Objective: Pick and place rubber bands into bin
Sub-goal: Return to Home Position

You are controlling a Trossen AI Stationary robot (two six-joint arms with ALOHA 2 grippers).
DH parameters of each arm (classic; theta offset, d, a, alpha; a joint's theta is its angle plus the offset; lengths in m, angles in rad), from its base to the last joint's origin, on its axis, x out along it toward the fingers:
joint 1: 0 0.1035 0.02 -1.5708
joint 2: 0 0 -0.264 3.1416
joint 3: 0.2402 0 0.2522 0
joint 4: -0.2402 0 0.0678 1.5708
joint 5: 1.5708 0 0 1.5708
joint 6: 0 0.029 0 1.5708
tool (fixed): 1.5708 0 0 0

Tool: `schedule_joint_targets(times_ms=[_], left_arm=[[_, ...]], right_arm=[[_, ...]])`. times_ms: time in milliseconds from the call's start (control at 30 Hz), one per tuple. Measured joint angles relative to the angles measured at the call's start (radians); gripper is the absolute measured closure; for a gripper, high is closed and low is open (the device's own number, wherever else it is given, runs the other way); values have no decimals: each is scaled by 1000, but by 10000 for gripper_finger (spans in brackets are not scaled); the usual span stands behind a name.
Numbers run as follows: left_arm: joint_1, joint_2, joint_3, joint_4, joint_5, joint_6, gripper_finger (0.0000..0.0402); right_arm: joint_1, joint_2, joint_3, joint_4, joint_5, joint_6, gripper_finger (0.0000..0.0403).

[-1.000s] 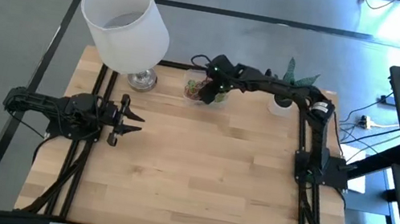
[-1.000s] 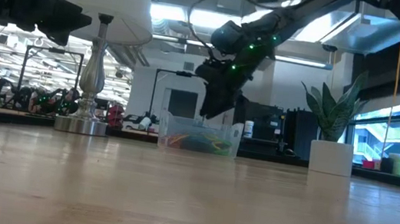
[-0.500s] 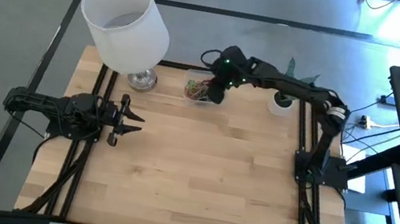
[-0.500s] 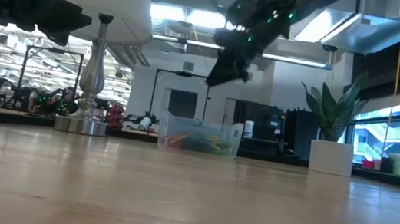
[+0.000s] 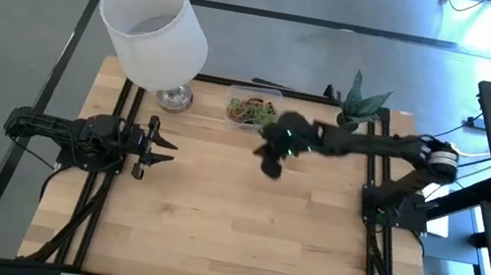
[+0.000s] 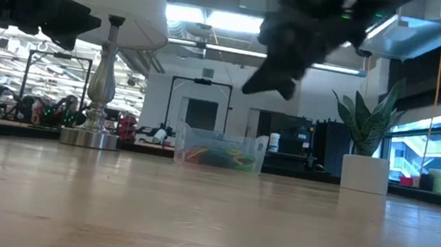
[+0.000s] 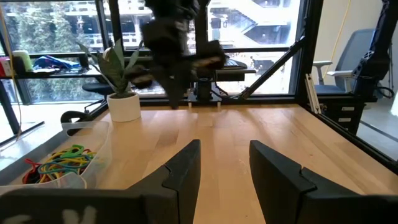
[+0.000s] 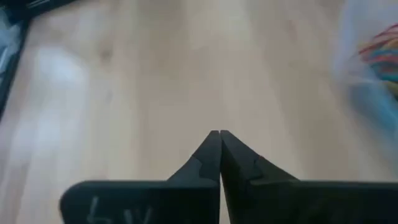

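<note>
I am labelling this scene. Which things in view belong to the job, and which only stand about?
Job: rubber bands inside the bin; right gripper, shut, above the table near the bin; left gripper, open, at the table's left side.
Standing about: lamp; potted plant.

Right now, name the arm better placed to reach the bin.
Right. The right gripper, shut, hangs over the table close to the bin holding the rubber bands. The left gripper, open, waits near the table's left edge, farther from the bin.
</note>
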Motion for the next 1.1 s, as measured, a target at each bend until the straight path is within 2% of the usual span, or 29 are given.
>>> schedule_joint_targets(times_ms=[100,233,400,567,700,967,1100], left_arm=[[0,0,0,0,0,0,270],[0,0,0,0,0,0,270],[0,0,0,-1,2,0,270],[0,0,0,-1,2,0,270],[0,0,0,-2,2,0,270],[0,0,0,-1,2,0,270],[0,0,0,0,2,0,270]], right_arm=[[66,-65,-123,93,45,-26,393],[115,-104,-234,87,94,-102,394],[143,-109,-275,127,99,-24,395],[201,-127,-311,162,100,-60,400],[225,-171,-417,229,118,-30,401],[247,-422,-718,500,136,31,401],[247,-598,-826,509,135,27,401]])
